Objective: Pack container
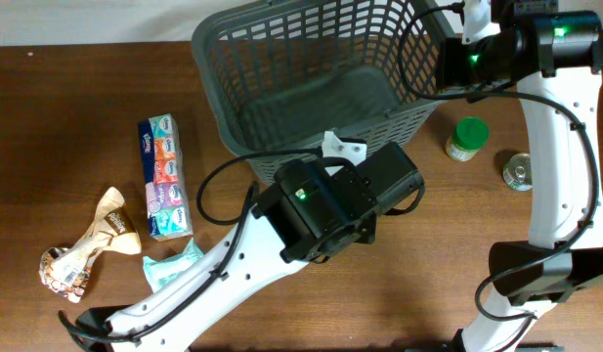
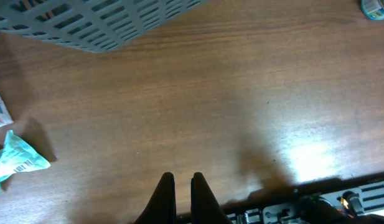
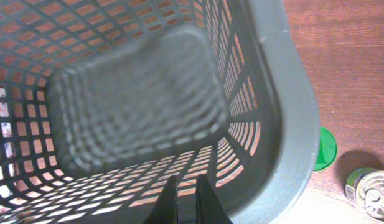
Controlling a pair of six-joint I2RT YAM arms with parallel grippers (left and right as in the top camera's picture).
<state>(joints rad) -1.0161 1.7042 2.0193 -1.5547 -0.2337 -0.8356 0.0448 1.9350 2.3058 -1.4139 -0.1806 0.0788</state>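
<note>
Container [image 1: 281,49] stands mouth-up on the wooden table [image 1: 66,108]. Its long axis runs left to right across the overhead view, slightly skewed, with the right end higher in the view. Its far rim is cut off by the frame edge. Right gripper [image 3: 185,198] hangs over the container's right end, inside the rim, with the fingers clenched together and nothing between them; in the overhead view these fingers are hidden by the wrist housing. Left gripper [image 2: 182,198] hovers over bare table just in front of the container's near wall, likewise clenched and empty. A green-lidded jar [image 1: 467,138] and a tin can [image 1: 519,172] stand beyond the container's right end, apart from it. A tissue pack [image 1: 162,178], a teal packet [image 1: 171,262] and a crumpled wrapper [image 1: 90,250] lie to the left of the container and nearer than it. A small white piece seen against the container's near wall is a bracket on the left gripper.
</note>
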